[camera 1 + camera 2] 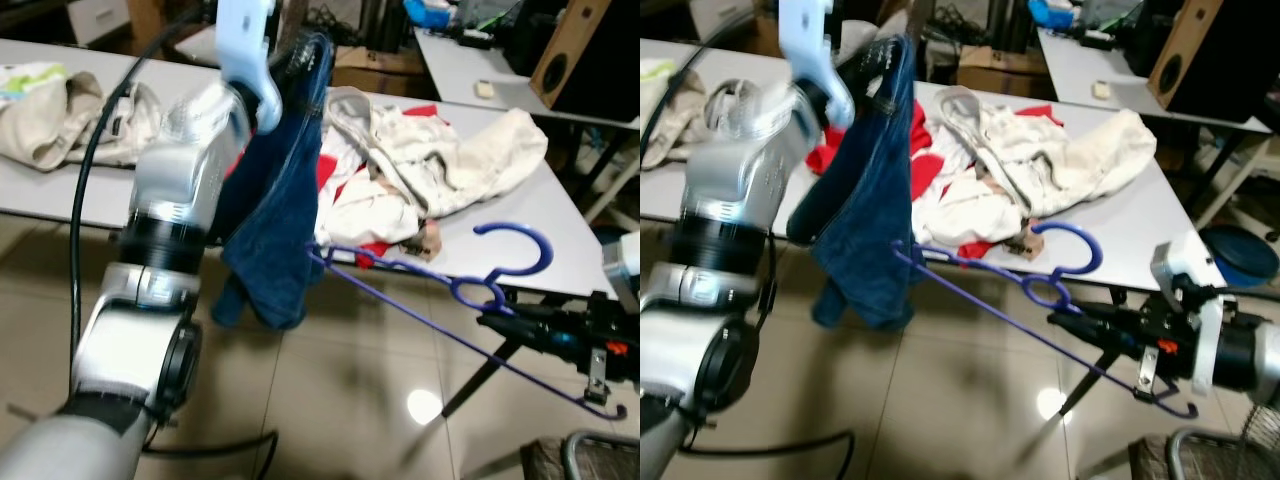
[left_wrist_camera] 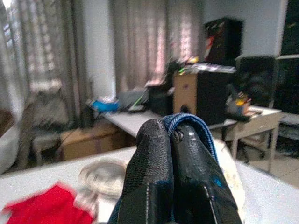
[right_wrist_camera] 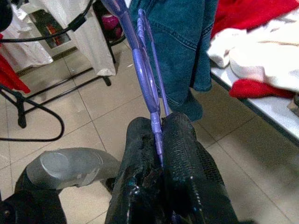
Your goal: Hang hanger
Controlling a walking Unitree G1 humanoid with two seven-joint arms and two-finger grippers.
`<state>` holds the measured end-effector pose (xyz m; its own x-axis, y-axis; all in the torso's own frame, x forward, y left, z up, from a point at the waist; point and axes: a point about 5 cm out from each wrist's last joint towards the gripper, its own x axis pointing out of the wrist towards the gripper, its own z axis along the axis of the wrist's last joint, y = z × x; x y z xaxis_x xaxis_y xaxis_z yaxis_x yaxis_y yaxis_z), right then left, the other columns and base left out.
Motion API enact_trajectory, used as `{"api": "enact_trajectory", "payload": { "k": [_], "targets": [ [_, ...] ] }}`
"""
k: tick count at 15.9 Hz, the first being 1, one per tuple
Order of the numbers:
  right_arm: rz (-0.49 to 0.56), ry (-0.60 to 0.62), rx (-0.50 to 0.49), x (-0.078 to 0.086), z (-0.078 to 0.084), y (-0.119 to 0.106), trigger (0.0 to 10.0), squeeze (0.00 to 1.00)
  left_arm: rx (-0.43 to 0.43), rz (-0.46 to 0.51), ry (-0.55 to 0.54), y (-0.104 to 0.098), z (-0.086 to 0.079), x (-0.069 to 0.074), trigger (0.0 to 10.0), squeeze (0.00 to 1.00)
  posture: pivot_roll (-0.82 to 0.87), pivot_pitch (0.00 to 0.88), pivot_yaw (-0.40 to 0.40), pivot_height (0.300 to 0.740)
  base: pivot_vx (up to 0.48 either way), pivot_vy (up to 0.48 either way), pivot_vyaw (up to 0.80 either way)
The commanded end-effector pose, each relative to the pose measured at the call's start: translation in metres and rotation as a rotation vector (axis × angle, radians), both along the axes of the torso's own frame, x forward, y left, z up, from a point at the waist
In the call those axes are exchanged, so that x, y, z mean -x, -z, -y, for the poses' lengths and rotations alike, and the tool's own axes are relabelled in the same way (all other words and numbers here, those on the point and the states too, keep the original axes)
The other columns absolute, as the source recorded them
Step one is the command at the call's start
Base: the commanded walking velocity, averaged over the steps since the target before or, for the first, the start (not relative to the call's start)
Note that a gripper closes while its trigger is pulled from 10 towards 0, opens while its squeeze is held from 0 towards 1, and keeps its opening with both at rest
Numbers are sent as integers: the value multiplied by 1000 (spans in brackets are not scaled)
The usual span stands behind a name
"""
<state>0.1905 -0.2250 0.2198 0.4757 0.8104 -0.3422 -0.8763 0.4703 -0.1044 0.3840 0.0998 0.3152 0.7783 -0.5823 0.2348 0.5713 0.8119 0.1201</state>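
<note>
Jaws of the right gripper [image 1: 500, 322] are closed on the neck of the purple hanger [image 1: 440, 285], just below its hook, in the left eye view; the hanger's long bars run away from them toward the blue jeans [image 1: 280, 190], which dangle from the raised left gripper [image 1: 300, 50], whose jaws are pinched shut on the fabric's top edge, above the tabletop [image 1: 520, 240] and its heap of white and red clothes [image 1: 400, 170]. From the right eye, the same arrangement shows the hanger's far tip touching or entering the hanging denim, though which I cannot tell. Along the left wrist, the two black fingers [image 2: 154, 172] press together with a blue denim fold [image 2: 191, 122] caught between them, a detail the head views leave vague. Along the right wrist, the thin purple wire [image 3: 145, 74] sits clamped between closed fingers, with the denim beyond. I judge the hanger light, stiff and slick, prone to swivel in a narrow grip, so holding near the neck suits it; the jeans are soft and heavier.
</note>
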Motion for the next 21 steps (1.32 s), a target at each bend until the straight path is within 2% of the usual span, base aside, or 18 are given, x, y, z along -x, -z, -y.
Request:
{"api": "enact_trajectory", "payload": {
  "k": [1,3,5,10,14,21],
  "targets": [
    [62,15,11,-15,-10,3,10000,0,0,48,67,-11,14,2,10000,0,-93,0,-63,740,345,0,0],
    [139,30,28,-30,-23,8,10000,0,-2,54,85,-10,18,4,10000,0,-86,0,-70,740,356,0,0],
    [181,48,-4,-44,-34,8,10000,0,2,70,98,-10,18,8,10000,0,-74,0,-82,740,356,0,0],
    [258,49,31,-67,-38,-1,10000,0,49,140,155,-28,12,22,10000,0,-53,0,-115,740,356,0,0],
    [330,61,9,-90,-45,-18,10000,0,38,177,302,-37,28,42,10000,0,-48,0,-120,740,357,0,0],
    [336,84,42,-101,-53,-12,10000,0,42,160,375,-36,37,51,10000,0,-45,0,-105,740,356,0,0]
  ]
}}
